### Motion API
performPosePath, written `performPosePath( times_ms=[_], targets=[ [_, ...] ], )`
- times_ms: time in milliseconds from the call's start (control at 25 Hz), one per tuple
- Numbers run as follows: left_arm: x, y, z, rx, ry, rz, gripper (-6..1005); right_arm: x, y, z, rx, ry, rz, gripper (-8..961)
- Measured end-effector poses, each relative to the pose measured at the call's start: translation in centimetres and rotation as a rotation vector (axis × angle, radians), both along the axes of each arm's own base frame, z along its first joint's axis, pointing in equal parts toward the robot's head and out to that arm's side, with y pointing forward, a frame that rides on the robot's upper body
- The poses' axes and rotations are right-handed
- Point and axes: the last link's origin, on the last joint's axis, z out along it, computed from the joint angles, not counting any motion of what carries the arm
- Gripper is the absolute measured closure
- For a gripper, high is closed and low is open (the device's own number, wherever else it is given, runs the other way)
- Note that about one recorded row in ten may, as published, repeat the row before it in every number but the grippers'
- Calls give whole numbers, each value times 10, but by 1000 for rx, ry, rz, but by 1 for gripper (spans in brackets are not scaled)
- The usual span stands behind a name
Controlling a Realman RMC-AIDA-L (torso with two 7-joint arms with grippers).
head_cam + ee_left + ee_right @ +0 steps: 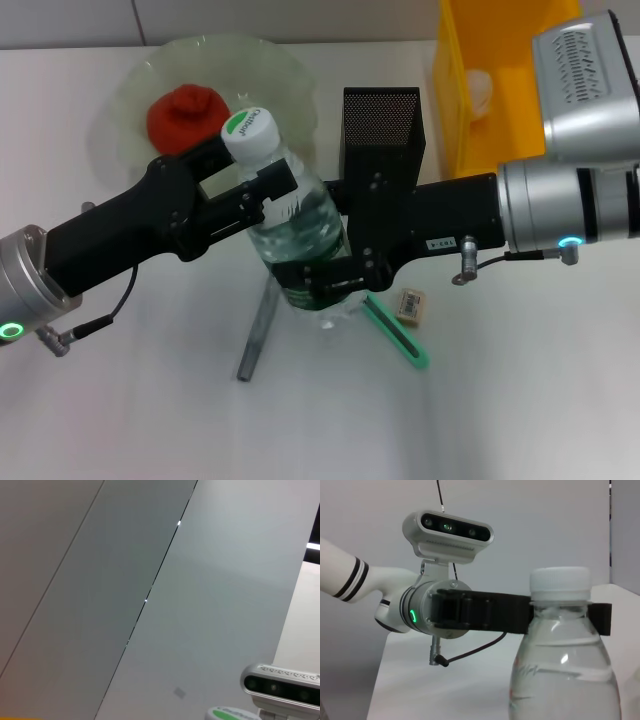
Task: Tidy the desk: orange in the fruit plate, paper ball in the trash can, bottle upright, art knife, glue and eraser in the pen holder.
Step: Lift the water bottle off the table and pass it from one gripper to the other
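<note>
grey panelled wall (100, 580) with seams

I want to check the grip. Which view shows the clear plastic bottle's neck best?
The right wrist view: the left gripper clamps the clear plastic bottle just under its white cap. The head view shows the bottle from above; the left wrist view shows only its cap's edge.

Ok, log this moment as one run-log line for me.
step: bottle upright | bottle: standing | left gripper: shut at neck | right gripper: shut low on bottle | orange: in fruit plate
</note>
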Motion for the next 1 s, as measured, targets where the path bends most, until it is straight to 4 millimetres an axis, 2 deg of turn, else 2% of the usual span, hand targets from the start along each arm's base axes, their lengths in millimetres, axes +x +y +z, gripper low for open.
performPosePath(
  times_ms=[200, 640, 840, 1000],
  targets=[
    [0, 0, -1, -4, -2, 2, 289, -2, 1, -7, -18, -14, 1, 225],
    [-2, 0, 0, 6, 5, 7, 426, -5, 1, -11, -21, -24, 10, 223],
    [-4, 0, -1, 9, 13, 17, 524, -6, 2, -11, -20, -24, 11, 221],
    [-3, 1, -1, 9, 15, 15, 526, -6, 2, -11, -20, -24, 11, 220]
  ],
)
